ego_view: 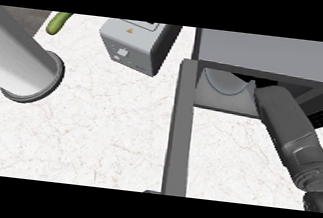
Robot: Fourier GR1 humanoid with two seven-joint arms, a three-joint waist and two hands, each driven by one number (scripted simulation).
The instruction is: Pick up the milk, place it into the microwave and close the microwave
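**One forearm inside the open microwave; milk not identified**

One forearm, the right forearm [294, 141], comes in from the near right corner and runs far and slightly left into the mouth of the microwave [275, 53]. Its far end passes under the microwave's top panel. We cannot see the right robot hand beyond that point, so we cannot tell whether it is spread, pressed together or pinching anything. A small black part of the left robot hand shows at the left edge.

The microwave stands at the far right of the bench [102, 134]. Its door [180, 133] is swung fully open and reaches towards the near edge, seen edge-on as a long grey bar to the left of the forearm. Inside the cavity, just left of the forearm's end, we note a pale curved piece [227, 83]; we cannot tell what it is.

We cannot make out the milk with certainty. A light grey box [131, 44] with a small logo and an orange triangle mark stands on the bench just left of the microwave, apart from the forearm. We cannot say whether this is the carton.

A large pale cylinder [14, 59] crosses the far left of the view, its rimmed end pointing right. A green item [57, 22] lies at the far left edge, beyond the cylinder.
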